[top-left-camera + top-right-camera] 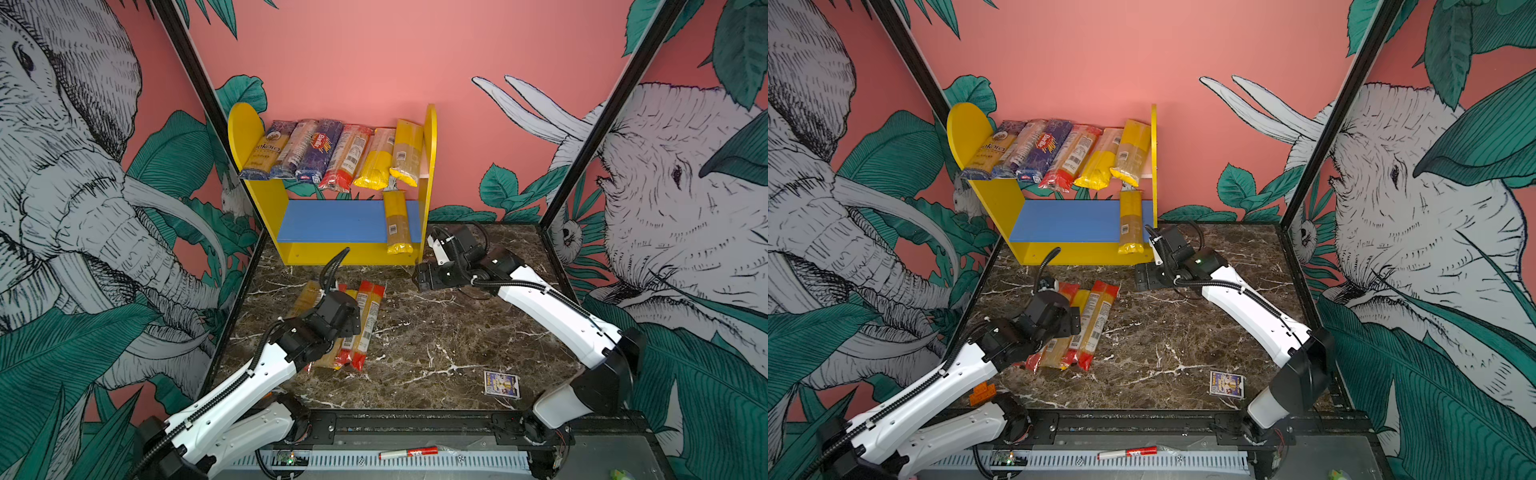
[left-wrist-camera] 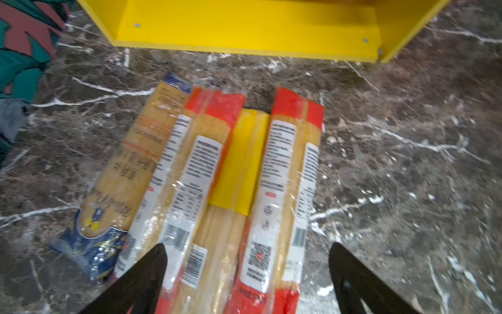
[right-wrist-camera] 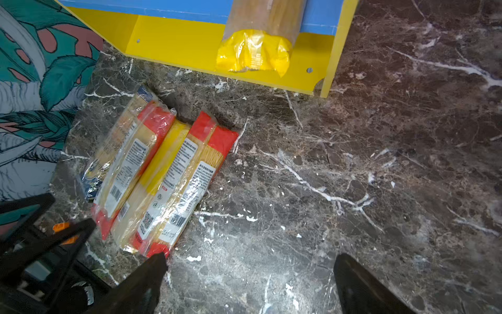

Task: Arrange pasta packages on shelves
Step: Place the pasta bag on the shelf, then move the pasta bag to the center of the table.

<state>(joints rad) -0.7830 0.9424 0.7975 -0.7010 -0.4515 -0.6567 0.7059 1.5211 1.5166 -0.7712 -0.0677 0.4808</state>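
Note:
The yellow shelves stand at the back. Several pasta packages lie side by side on the upper board. One yellow packet lies on the blue lower board, its end overhanging the front. A pile of packets lies on the marble table. My left gripper hovers open over the pile's near end, its fingers straddling a red-ended packet and the yellow one beside it. My right gripper is open and empty above bare marble, by the shelves' right foot.
A small card box lies near the table's front right. An orange block sits by the left arm's base. A red marker rests on the front rail. Printed walls close in both sides and the back.

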